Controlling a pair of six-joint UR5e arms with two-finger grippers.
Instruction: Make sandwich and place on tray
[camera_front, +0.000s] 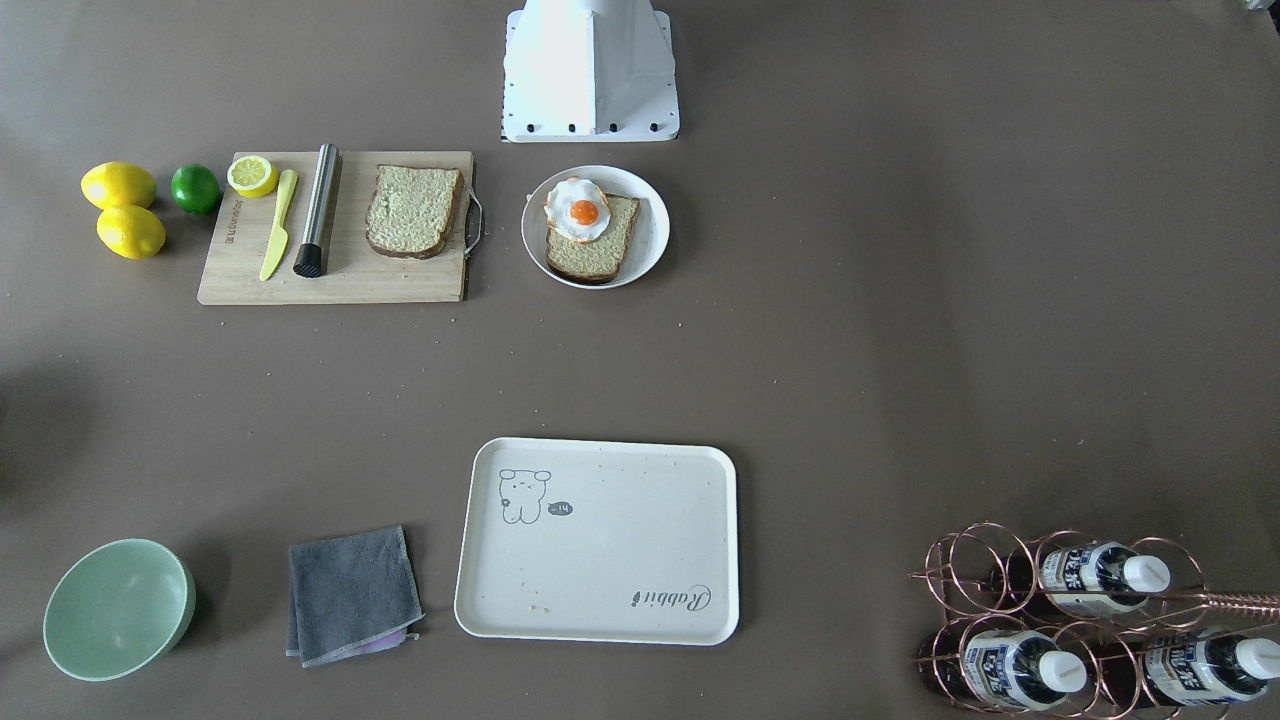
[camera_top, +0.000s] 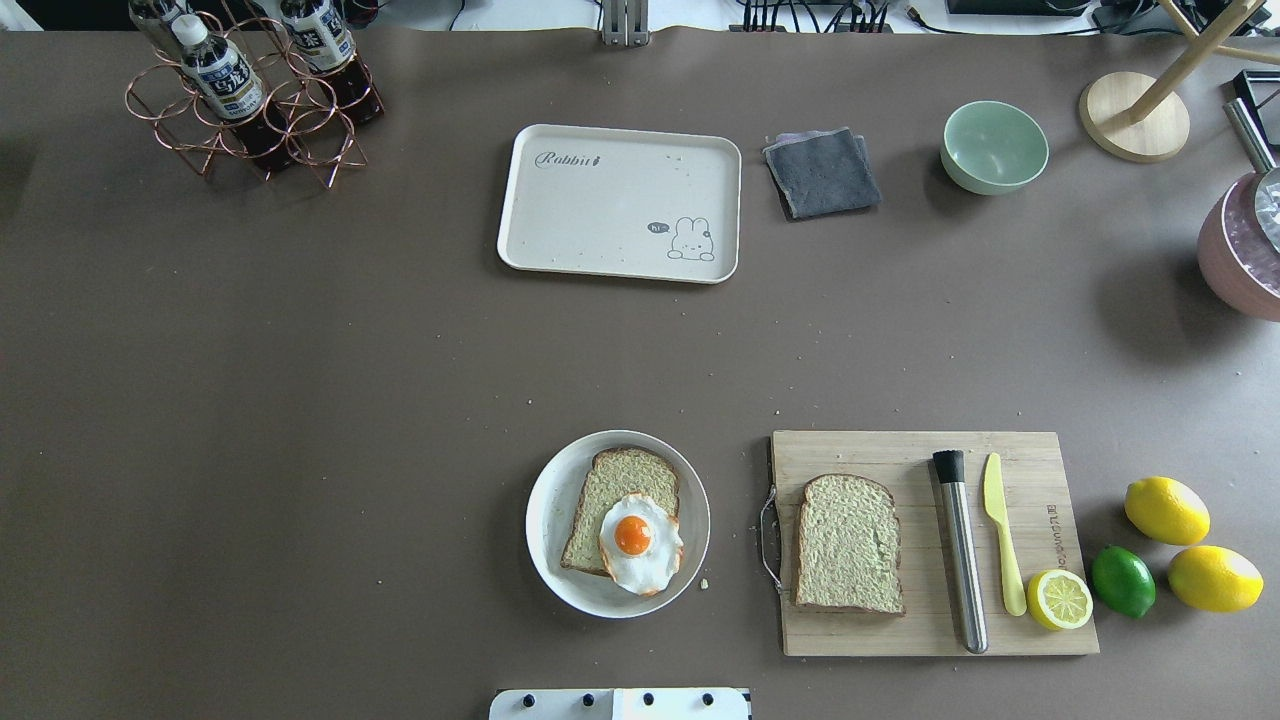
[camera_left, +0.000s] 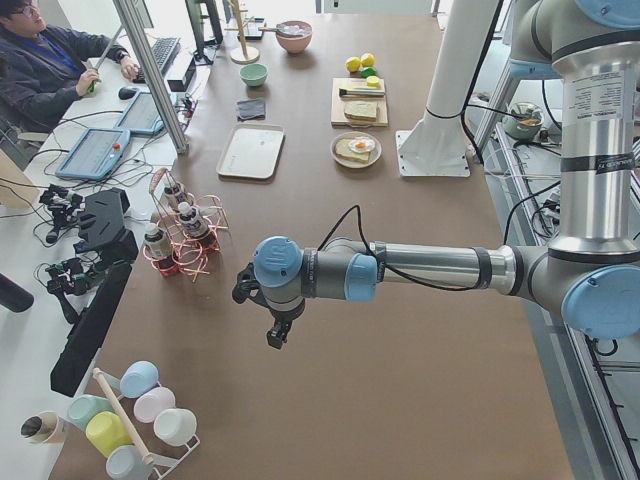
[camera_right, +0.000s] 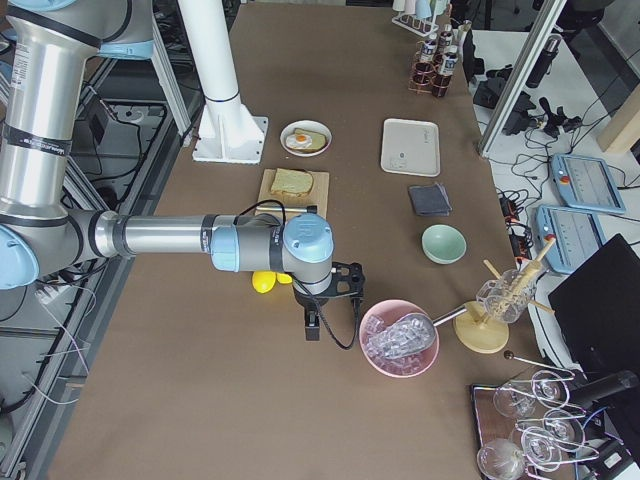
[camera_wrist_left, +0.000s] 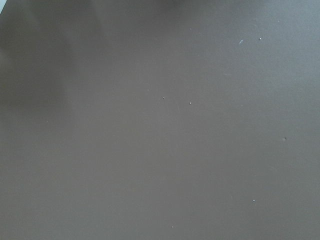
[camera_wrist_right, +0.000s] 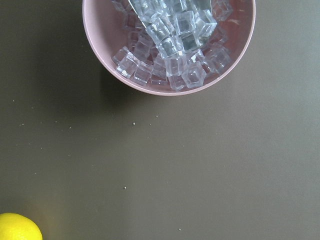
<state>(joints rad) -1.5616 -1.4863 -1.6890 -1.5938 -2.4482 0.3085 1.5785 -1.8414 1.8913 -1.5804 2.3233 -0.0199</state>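
Observation:
One bread slice lies on a round white plate with the fried egg on top of it. The second slice lies bare on the wooden cutting board. The cream tray sits empty at the far middle of the table. My left gripper hangs over bare table far off to the left, seen only in the exterior left view. My right gripper hangs beside a pink bowl of ice, seen only in the exterior right view. I cannot tell whether either gripper is open or shut.
On the board lie a steel cylinder, a yellow knife and a half lemon. Two lemons and a lime sit beside it. A grey cloth, a green bowl and a bottle rack stand at the far edge.

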